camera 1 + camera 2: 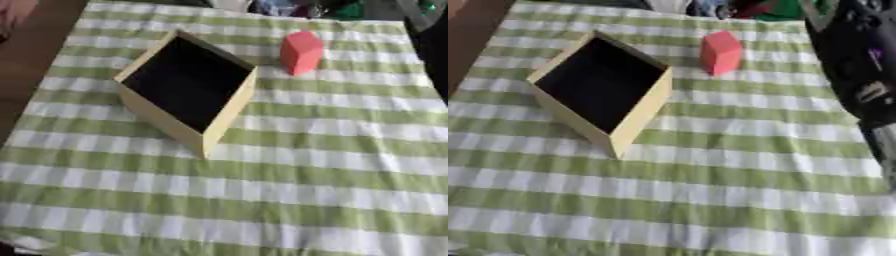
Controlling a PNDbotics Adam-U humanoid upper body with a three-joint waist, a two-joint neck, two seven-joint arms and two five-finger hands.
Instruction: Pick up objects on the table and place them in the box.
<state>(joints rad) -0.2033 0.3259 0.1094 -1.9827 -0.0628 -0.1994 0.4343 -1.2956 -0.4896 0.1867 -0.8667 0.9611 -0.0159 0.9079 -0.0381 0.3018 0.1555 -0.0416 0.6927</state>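
A red block [301, 52] stands upright on the green-and-white checked cloth, just right of the box's far corner and apart from it. The box [229, 112] is pale yellow with a dark, empty-looking inside, and sits turned cornerwise at the left middle of the table. My right arm [856, 65], black and blurred, runs down the right edge of the right eye view, to the right of the block and clear of it. Its lower end narrows near the frame edge, where my right hand [882, 142] shows only as a blur. My left hand is out of sight.
The checked tablecloth [289, 190] covers the whole near half of the table. Brown floor [26, 60] shows past the table's left edge. Mixed coloured clutter [306, 7] lies beyond the far edge.
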